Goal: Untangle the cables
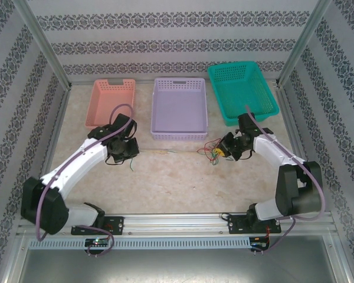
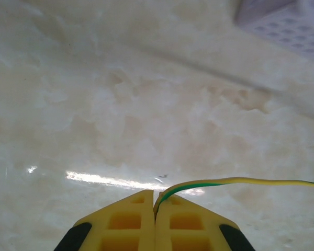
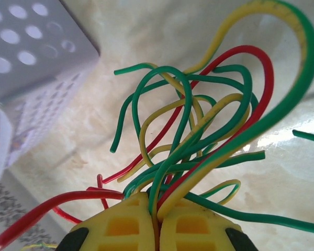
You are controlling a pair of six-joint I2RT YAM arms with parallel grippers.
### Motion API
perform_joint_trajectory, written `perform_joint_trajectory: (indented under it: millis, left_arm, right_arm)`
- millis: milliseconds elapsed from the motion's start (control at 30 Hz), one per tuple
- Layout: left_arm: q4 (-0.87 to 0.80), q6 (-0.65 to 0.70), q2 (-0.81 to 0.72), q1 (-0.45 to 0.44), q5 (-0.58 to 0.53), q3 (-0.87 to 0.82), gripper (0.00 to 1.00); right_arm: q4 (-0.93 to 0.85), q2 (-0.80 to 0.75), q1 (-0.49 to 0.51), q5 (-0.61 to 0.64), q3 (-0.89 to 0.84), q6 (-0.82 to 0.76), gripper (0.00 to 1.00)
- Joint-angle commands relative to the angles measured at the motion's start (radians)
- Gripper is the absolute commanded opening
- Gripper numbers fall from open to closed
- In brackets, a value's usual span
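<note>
At the left of the worktop (image 1: pixel 165 188), just in front of the pink basket (image 1: pixel 111 101), the left claw (image 2: pixel 155 206) was clamped shut on the end of a single green-and-yellow cable (image 2: pixel 240 182), which trailed off to the right across the marbled surface. Right of centre, near the front right corner of the lavender basket (image 1: pixel 180 109), the right claw (image 3: pixel 156 212) was closed on the root of the rest of the cables (image 3: pixel 193 141), a knot of red, yellow and green loops fanning out from its tips. The wires looked light, thin and springy, holding their curves rather than flopping, with smooth sheaths likely to slip. A free end, not the middle of a loop, appeared the safest place to take hold, since a pull mid-loop could tighten the knot.
</note>
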Motion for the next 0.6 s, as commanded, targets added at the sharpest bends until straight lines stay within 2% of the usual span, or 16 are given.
perform_joint_trajectory:
  millis: [0,100,233,300,467,567]
  left_arm:
    - [-0.068,0.045,0.055,0.045,-0.063,-0.005,0.01]
    - [-0.047,0.055,0.07,0.045,-0.011,-0.001,0.29]
    - [-0.035,0.062,0.037,0.04,0.046,0.012,0.51]
    - [-0.044,0.059,0.018,0.035,0.074,0.036,0.57]
    - [-0.06,0.014,-0.016,-0.026,0.145,0.159,0.58]
    - [0.007,-0.123,-0.003,-0.096,0.265,0.211,0.61]
  right_arm:
    - [0.039,-0.006,0.037,0.203,-0.031,-0.012,0.0]
    - [0.074,-0.034,0.077,0.227,-0.047,0.024,0.0]
    - [0.135,-0.075,0.095,0.23,-0.082,0.081,0.0]
    - [0.174,-0.1,0.102,0.226,-0.103,0.111,0.0]
    - [0.175,-0.13,0.124,0.217,-0.097,0.106,0.0]
    - [0.16,-0.155,0.138,0.211,-0.099,0.117,0.0]
